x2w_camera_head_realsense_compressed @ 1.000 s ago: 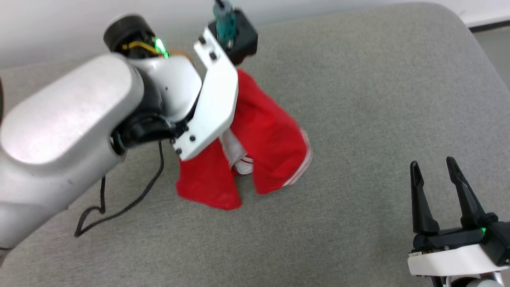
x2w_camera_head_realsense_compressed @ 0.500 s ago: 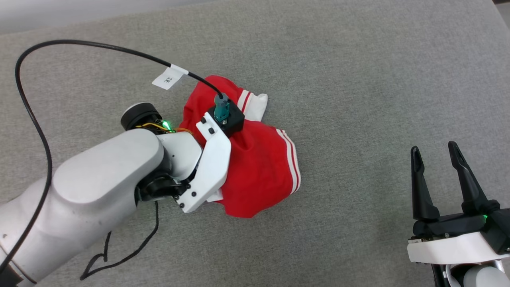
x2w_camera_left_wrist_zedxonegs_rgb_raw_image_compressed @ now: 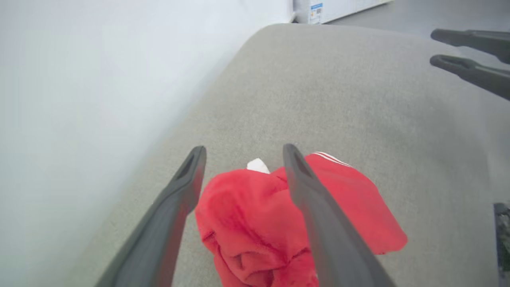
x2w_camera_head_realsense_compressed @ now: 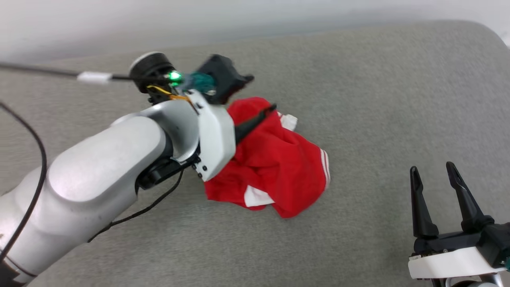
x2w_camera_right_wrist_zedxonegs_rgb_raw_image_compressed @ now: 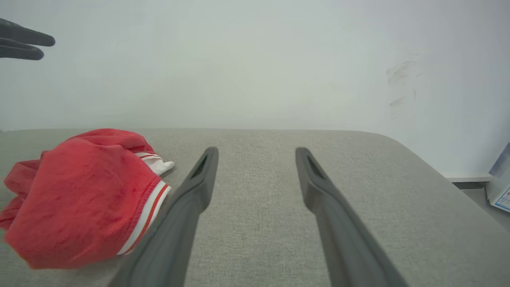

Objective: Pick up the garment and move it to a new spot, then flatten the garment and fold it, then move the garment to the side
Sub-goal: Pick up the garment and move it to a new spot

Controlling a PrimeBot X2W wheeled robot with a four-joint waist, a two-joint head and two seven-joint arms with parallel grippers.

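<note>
**Jersey bunched; flattening and folding not yet done**

The red jersey T-shirt [x2w_camera_head_realsense_compressed: 275, 167] lies crumpled on the grey padded surface [x2w_camera_head_realsense_compressed: 378, 99]. The left gripper [x2w_camera_left_wrist_zedxonegs_rgb_raw_image_compressed: 243, 149] hovers high above it, fingers spread, holding nothing. The right gripper [x2w_camera_head_realsense_compressed: 432, 167] sits well apart, also spread and empty.

Left wrist view: the bottom edge cuts off the lower folds of the crumpled garment [x2w_camera_left_wrist_zedxonegs_rgb_raw_image_compressed: 247, 223] beneath the left gripper [x2w_camera_left_wrist_zedxonegs_rgb_raw_image_compressed: 244, 150], and the right edge crops the right gripper [x2w_camera_left_wrist_zedxonegs_rgb_raw_image_compressed: 432, 48] to two fingertips. Head view: motion blur smears the black camera block [x2w_camera_head_realsense_compressed: 223, 77] on the left wrist, while the pale forearm [x2w_camera_head_realsense_compressed: 119, 167] hides the garment's near left side and part of the fingers [x2w_camera_head_realsense_compressed: 255, 119]. Right wrist view: the garment runs off the left edge; print on a half-cropped box [x2w_camera_right_wrist_zedxonegs_rgb_raw_image_compressed: 502, 187] is too small to read.
</note>
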